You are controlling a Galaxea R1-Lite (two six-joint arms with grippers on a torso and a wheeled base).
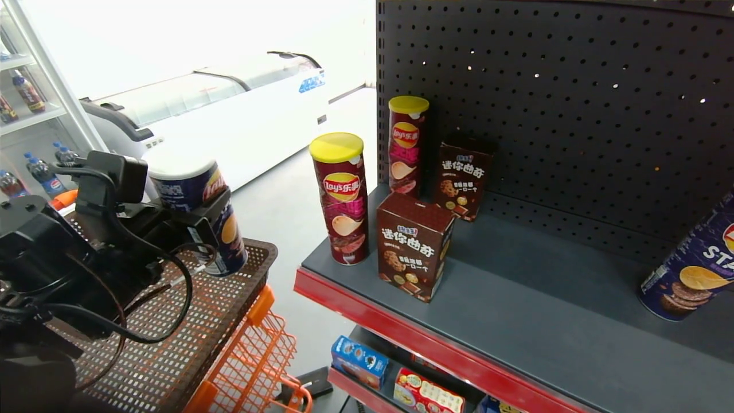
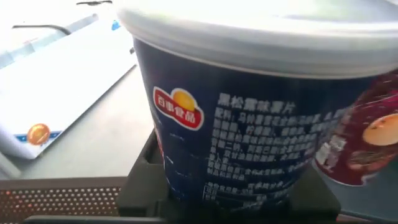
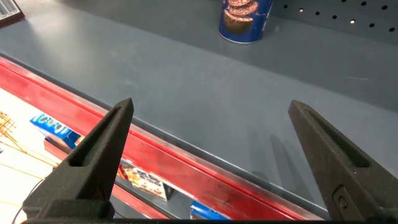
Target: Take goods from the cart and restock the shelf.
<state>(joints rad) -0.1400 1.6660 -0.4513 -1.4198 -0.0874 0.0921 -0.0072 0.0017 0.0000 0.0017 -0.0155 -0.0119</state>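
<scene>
While left fingers (image 1: 198, 226) grip it, a blue can (image 1: 183, 192) hangs above the cart (image 1: 252, 269).

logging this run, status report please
Left gripper shut on dark blue white-lidded chip canister, over brown mesh cart top. Right gripper open above grey shelf board. Brown cookie box, red chip can at shelf's left edge.

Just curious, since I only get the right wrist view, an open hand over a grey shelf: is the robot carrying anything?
Observer: Yes. The left hand grips a dark blue chip can over the cart's brown mesh top.
Operator: Is anything stocked besides the blue can I see?
Observer: Two red cans with yellow lids and two brown cookie boxes stand at the shelf's left end.
</scene>
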